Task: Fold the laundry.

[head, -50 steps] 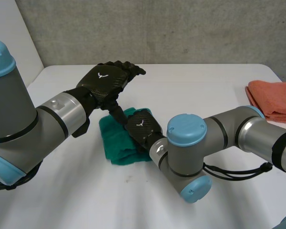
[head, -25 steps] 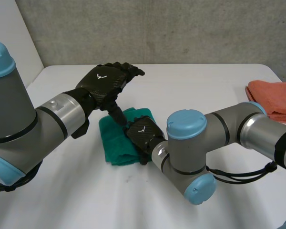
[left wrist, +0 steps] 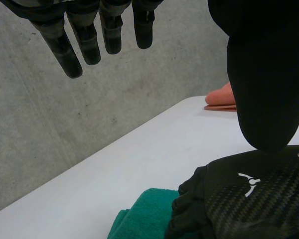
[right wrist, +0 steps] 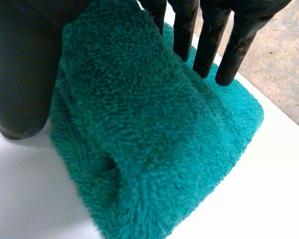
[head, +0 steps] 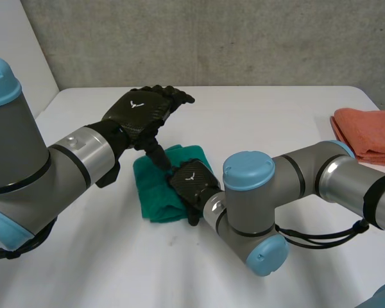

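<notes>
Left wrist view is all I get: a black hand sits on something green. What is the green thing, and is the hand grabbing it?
Observer: It's a green towel, already folded into thick layers. The right hand lies on it with straight fingers and its thumb beside the towel's edge, so it isn't grabbing.
Operator: Where is the hand my camera rides on?
Observer: The left hand hangs open in the air over the towel's far side, thumb pointing down by the right hand's back.
Operator: And that orange bit far off?
Observer: A folded orange towel, lying at the table's edge on the robot's right.
</notes>
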`<control>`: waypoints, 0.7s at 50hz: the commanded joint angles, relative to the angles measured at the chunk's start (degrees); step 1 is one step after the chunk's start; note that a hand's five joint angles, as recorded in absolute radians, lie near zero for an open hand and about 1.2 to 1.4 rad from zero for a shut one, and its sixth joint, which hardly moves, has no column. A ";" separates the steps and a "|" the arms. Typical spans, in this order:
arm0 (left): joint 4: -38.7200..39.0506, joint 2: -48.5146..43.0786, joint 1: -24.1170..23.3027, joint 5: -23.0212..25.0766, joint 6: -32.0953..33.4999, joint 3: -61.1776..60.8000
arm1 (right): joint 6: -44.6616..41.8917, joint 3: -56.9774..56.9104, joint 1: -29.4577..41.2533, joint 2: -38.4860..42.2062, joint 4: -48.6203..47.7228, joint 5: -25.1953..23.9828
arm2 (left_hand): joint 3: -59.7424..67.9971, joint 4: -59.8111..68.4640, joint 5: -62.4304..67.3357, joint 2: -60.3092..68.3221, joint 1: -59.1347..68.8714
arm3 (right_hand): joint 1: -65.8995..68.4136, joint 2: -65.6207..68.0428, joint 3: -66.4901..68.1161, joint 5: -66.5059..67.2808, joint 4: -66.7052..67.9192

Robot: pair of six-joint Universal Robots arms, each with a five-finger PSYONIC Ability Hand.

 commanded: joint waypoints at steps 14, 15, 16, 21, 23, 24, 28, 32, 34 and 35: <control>-0.01 0.00 0.00 0.06 0.00 0.01 | -0.28 -4.61 0.00 2.96 -0.25 -0.17 | -1.83 -1.55 -2.59 -1.55 -1.00 | 9.56 7.07 6.72 6.36 6.76; -0.01 0.00 0.00 0.06 0.00 0.01 | -0.36 -4.96 0.00 3.22 -0.25 -0.17 | -1.83 -1.55 -2.59 -1.55 -1.00 | 10.89 8.41 8.06 7.70 8.10; -0.01 0.00 0.00 -0.03 0.00 0.01 | -0.45 -5.05 0.00 3.48 -0.25 -0.17 | -1.83 -1.55 -2.59 -1.55 -1.00 | 12.07 9.59 9.24 8.87 9.28; -0.01 0.00 0.00 0.06 0.00 0.01 | -0.63 -6.36 0.00 4.54 -0.25 -0.17 | -1.83 -1.55 -2.59 -1.55 -1.00 | 29.35 26.87 26.52 26.16 26.56; -0.01 0.00 0.00 0.06 0.00 0.01 | -0.63 -6.63 0.00 4.54 -0.25 -0.17 | -1.83 -1.55 -2.59 -1.55 -1.00 | 35.77 33.29 32.94 32.58 32.98; -0.01 0.00 0.00 0.06 0.00 0.01 | -0.63 -6.72 0.00 4.45 -0.25 -0.08 | -1.83 -1.55 -2.59 -1.55 -1.00 | 38.47 35.98 35.63 35.27 35.67; 0.08 0.00 0.00 0.06 0.00 0.01 | -0.63 -7.51 0.00 3.58 -0.25 0.01 | -1.83 -1.55 -2.59 -1.55 -1.00 | 46.39 43.91 43.56 43.19 43.60; -0.01 0.00 0.09 0.06 0.00 0.01 | -0.63 -8.65 0.00 2.52 -0.25 -0.17 | -1.83 -1.55 -2.59 -1.55 -1.00 | 46.90 44.42 44.07 43.71 44.11; -0.01 0.00 0.00 0.06 0.00 0.01 | -0.71 -9.18 0.00 2.34 -0.16 -0.08 | -1.83 -1.55 -2.59 -1.55 -1.00 | 46.57 44.09 43.74 43.37 43.78; -0.01 0.00 0.00 -0.03 0.00 0.01 | -0.80 -9.26 0.00 2.43 -0.16 -0.08 | -1.83 -1.55 -2.59 -1.55 -1.00 | 46.57 44.09 43.73 43.37 43.78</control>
